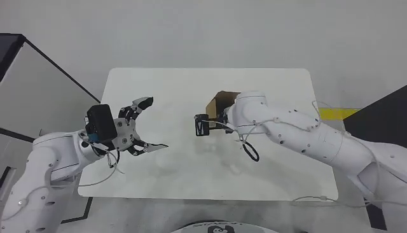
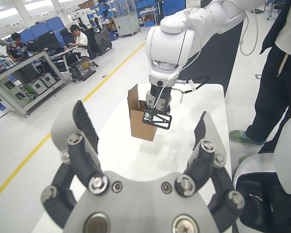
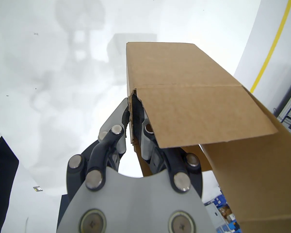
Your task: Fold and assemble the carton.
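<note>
- My right pincer [image 3: 133, 117] is clamped on a wall edge of the carton [image 1: 219, 99], right of centre in the top view. I judge this keeps the carton upright for flap folding (one flap stands up).
- My left pincer [image 1: 154, 123] gapes wide and empty, left of centre over the surface [image 1: 191, 169], aimed at the carton. The right wrist points down.

We can't read anything here, honestly; the white print on the blue partition [image 2: 54, 24] far behind the carton [image 2: 140, 124] is too tiny.
</note>
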Controlling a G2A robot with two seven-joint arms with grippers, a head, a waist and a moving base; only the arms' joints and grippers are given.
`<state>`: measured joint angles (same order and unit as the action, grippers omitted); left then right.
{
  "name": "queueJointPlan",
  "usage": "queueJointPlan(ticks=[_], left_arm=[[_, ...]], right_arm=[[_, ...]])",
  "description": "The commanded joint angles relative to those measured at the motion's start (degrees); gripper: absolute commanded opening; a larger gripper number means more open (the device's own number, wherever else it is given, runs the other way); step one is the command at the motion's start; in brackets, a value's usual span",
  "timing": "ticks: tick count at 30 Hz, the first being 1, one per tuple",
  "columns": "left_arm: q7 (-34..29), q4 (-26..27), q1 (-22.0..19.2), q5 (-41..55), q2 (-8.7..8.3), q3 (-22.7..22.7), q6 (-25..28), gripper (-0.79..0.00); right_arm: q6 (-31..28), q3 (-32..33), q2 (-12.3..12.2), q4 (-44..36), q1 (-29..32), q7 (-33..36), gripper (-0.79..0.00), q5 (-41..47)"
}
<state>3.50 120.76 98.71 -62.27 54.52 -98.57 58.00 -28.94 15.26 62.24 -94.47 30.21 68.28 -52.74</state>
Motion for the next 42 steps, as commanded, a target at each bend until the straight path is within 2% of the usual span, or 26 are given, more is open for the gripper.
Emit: queueJointPlan(ticks=[1,11,28,42], left_arm=[[0.00,0.00,0.00,0.00,0.00,0.00,0.00,0.000],[0.00,0.00,0.00,0.00,0.00,0.00,0.00,0.000],[0.00,0.00,0.00,0.00,0.00,0.00,0.00,0.000],[0.00,0.00,0.00,0.00,0.00,0.00,0.00,0.000]], right_arm=[[-0.37,-0.17,0.30,0.72,-0.16,-0.26,-0.785,0.04],[-0.29,-0.79,0.57,1.46,1.01,-1.60,-0.785,-1.80],[0.97,-3.19,6.09,6.76,2.46,1.42,-0.785,-6.94],[0.54,-2.87,8.73,11.09,4.06,0.75,-0.785,-9.31]])
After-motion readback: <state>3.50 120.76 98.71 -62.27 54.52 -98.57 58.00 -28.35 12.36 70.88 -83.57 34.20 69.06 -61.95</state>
